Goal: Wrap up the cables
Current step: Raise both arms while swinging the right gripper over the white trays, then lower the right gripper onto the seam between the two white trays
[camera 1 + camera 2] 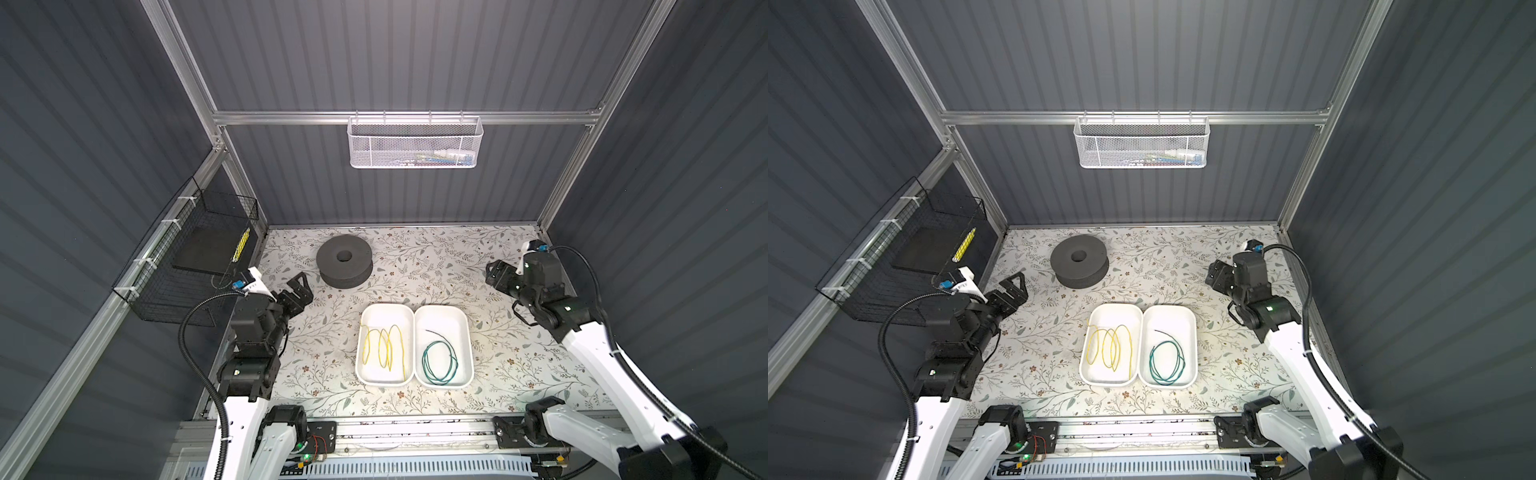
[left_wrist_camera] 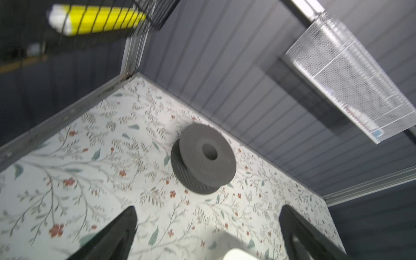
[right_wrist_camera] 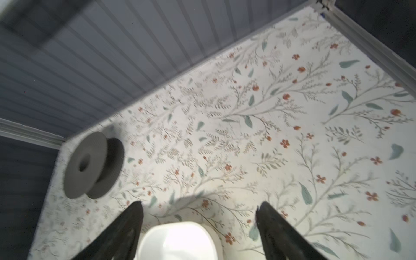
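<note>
At far left, hung on the frame off the surface (image 1: pixel 457 257), a black wire basket (image 1: pixel 174 266) with a yellow-and-white item (image 1: pixel 241 245) inside, seemingly mere storage. Next, the left tool (image 1: pixel 300 287): spread wide, grasping nothing, raised near the left edge and aimed toward the grey spool (image 1: pixel 344 259), seen in the left wrist view well beyond the fingertips (image 2: pixel 121 225). Spool lying flat on one flange toward the back, probably set there as the core for winding. Mid-surface, two white trays side by side, touching: left tray (image 1: pixel 384 307) holding the yellow cable (image 1: pixel 384 347) in loose, long loops, right tray (image 1: pixel 441 309) holding the dark green cable (image 1: pixel 439 359) in rough rings, one dark end poking toward the back. Likely sorted this way to keep the thin wires from tangling. Both cables well apart from either tool, nearer the front, between the two arms. At right, the right tool (image 1: pixel 496 272): fingers parted, empty, hovering near the right edge. No wrapping begun, by the look of it.
</note>
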